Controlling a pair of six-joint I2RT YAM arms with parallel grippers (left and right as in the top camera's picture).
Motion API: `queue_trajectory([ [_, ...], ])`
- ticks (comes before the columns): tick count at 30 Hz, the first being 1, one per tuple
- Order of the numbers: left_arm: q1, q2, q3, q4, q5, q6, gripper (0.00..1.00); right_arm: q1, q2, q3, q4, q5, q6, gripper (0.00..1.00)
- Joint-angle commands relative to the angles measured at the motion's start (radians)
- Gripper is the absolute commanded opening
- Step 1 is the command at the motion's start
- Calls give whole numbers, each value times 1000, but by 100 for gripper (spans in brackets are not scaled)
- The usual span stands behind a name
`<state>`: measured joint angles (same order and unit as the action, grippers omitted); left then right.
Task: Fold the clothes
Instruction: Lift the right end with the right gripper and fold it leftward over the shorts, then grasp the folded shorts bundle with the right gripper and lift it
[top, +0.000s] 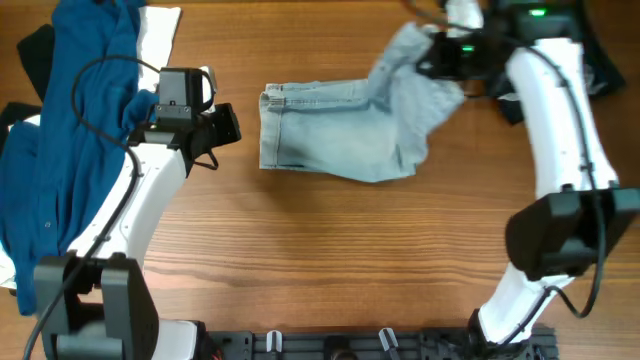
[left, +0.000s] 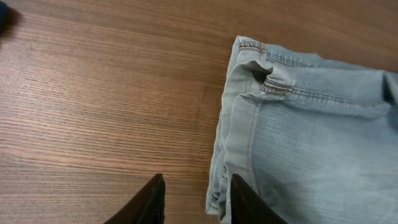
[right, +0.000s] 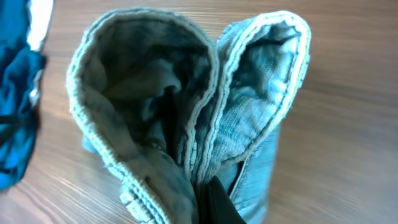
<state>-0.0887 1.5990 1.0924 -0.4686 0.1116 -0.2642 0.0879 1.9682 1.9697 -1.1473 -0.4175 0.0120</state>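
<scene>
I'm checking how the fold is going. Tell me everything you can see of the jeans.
The jeans are faded light-blue denim with tan stitched seams, lying partly folded on the wooden table. The waistband end points toward the left gripper, whose open fingers hover just to the left of its edge, not touching the jeans. The leg ends are raised at the far right, with both hems pinched in the right gripper.

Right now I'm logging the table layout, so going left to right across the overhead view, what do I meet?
Dark blue shirt → left fingers, open → light-blue jeans → right fingers, shut on the jeans' raised leg ends.
</scene>
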Motion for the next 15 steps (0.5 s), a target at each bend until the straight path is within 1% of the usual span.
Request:
queue_trajectory([
  [1, 2, 38, 0, -3, -21, 21, 38, 130, 27, 31, 44, 2, 103, 4],
  [2, 2, 42, 0, -5, -32, 21, 37, 182, 65, 31, 69, 5, 117, 4],
  [6, 2, 49, 0, -8, -43, 21, 37, 314, 187, 31, 194, 10, 205, 4],
  [10, 2, 53, 0, -12, -43, 21, 36, 376, 237, 31, 315, 13, 288, 4],
  [11, 2, 53, 0, -11, -43, 21, 36, 393, 237, 31, 360, 5, 295, 6],
  [12, 2, 53, 0, -9, -43, 21, 36, 404, 237, 31, 384, 6, 315, 22],
  [13, 2, 53, 0, -8, -43, 21, 36, 424, 237, 31, 418, 5, 348, 60],
  [14, 2, 53, 0, -8, -43, 21, 35, 443, 237, 31, 443, -2, 360, 88],
  [15, 2, 53, 0, -8, -43, 21, 34, 466, 237, 31, 472, -46, 341, 97],
])
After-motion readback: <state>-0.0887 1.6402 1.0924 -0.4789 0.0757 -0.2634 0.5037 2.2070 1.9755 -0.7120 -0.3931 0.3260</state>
